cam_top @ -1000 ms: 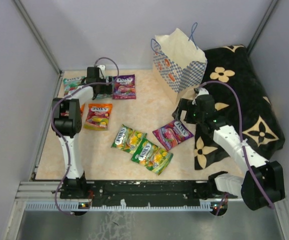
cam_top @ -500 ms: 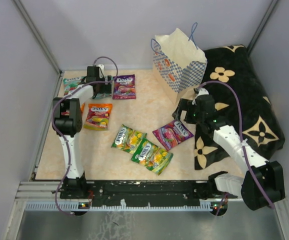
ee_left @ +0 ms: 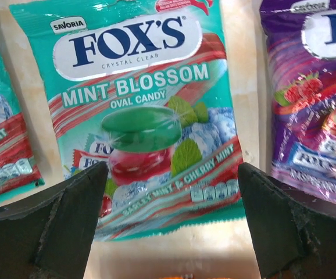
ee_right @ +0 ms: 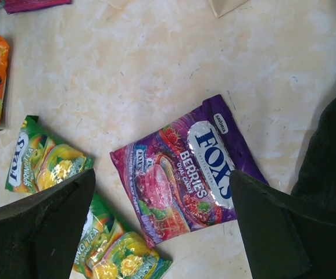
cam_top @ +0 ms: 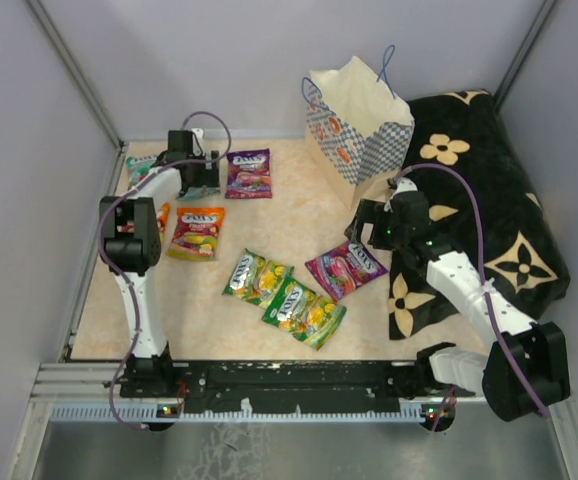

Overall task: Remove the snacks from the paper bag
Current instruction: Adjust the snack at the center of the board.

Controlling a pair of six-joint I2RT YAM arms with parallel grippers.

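Observation:
The paper bag (cam_top: 361, 118) stands upright at the back of the table. Several snacks lie flat on the table. My left gripper (cam_top: 201, 172) is open and empty, low over a teal mint packet (ee_left: 142, 110), with its fingers (ee_left: 46, 226) on either side of the packet's lower edge. A second teal packet (ee_left: 5, 151) and a purple one (ee_left: 313, 116) lie beside it. My right gripper (cam_top: 361, 228) is open and empty above a purple berries packet (ee_right: 185, 174), which also shows in the top view (cam_top: 346, 268). Whatever is inside the bag is hidden.
Two green packets (cam_top: 256, 277) (cam_top: 304, 312) lie near the middle and an orange packet (cam_top: 197, 232) at the left. A black flower-patterned cloth (cam_top: 479, 200) covers the right side, beside the bag. Grey walls enclose the table.
My left wrist has shifted slightly left at the back of the table. The right arm and the packets have not visibly moved.

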